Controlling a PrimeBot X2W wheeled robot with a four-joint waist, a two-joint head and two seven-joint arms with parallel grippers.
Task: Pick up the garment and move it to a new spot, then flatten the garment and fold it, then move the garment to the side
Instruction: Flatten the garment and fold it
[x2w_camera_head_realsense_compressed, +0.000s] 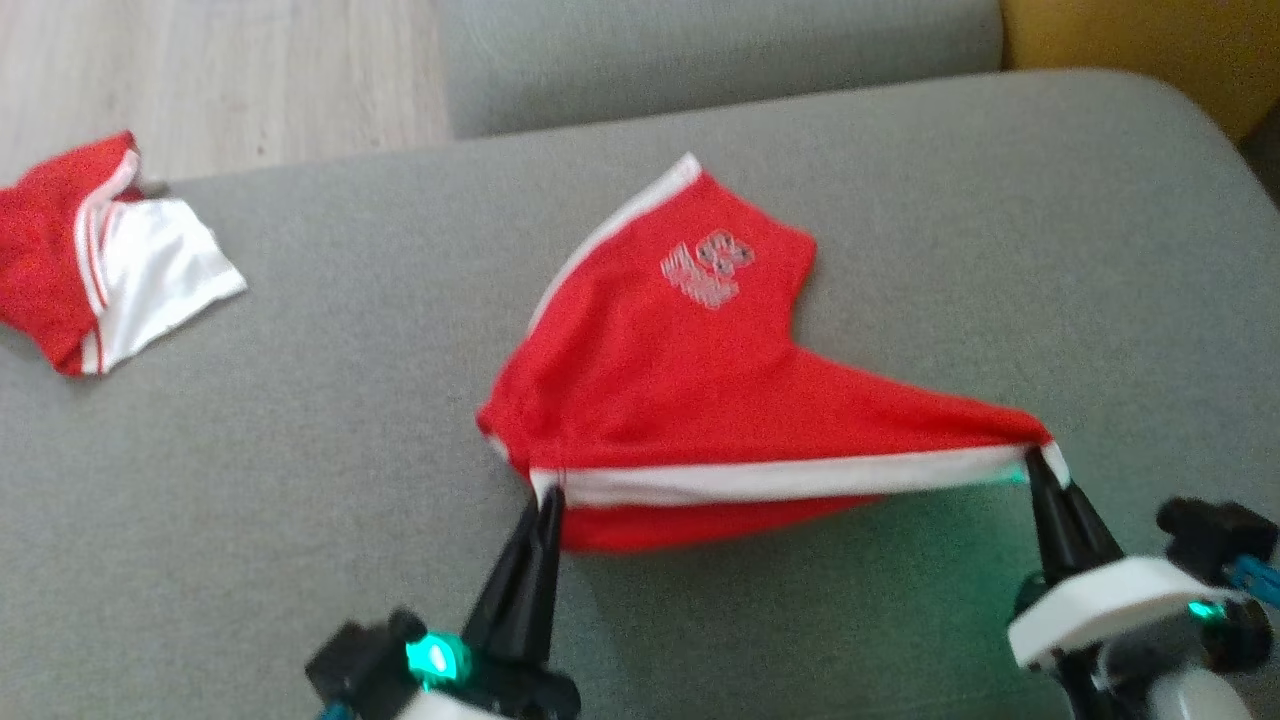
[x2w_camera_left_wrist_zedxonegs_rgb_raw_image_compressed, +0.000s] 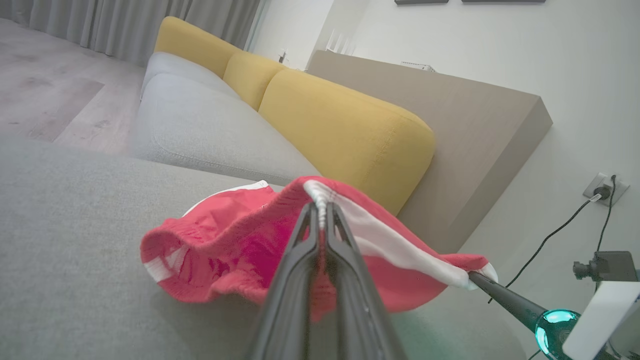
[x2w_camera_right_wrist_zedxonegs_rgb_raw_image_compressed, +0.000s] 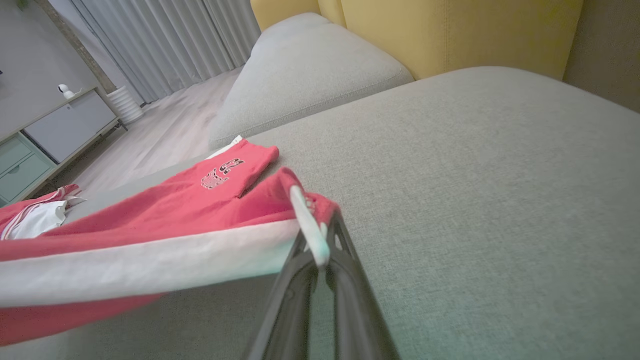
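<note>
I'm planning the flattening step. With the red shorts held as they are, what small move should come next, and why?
Probably lower both grippers together, holding the white band taut, so the shorts settle flat. The left gripper and right gripper each pinch one end of that band, raised above the grey cushion.

The print (x2w_camera_head_realsense_compressed: 708, 268) on the red garment (x2w_camera_head_realsense_compressed: 680, 400) is too blurred to read. The head view's left edge cuts off a second red-and-white garment (x2w_camera_head_realsense_compressed: 60, 250) at the far left edge of the sofa cushion (x2w_camera_head_realsense_compressed: 250, 480). In the right wrist view the white band (x2w_camera_right_wrist_zedxonegs_rgb_raw_image_compressed: 150, 265) runs off the left edge.
</note>
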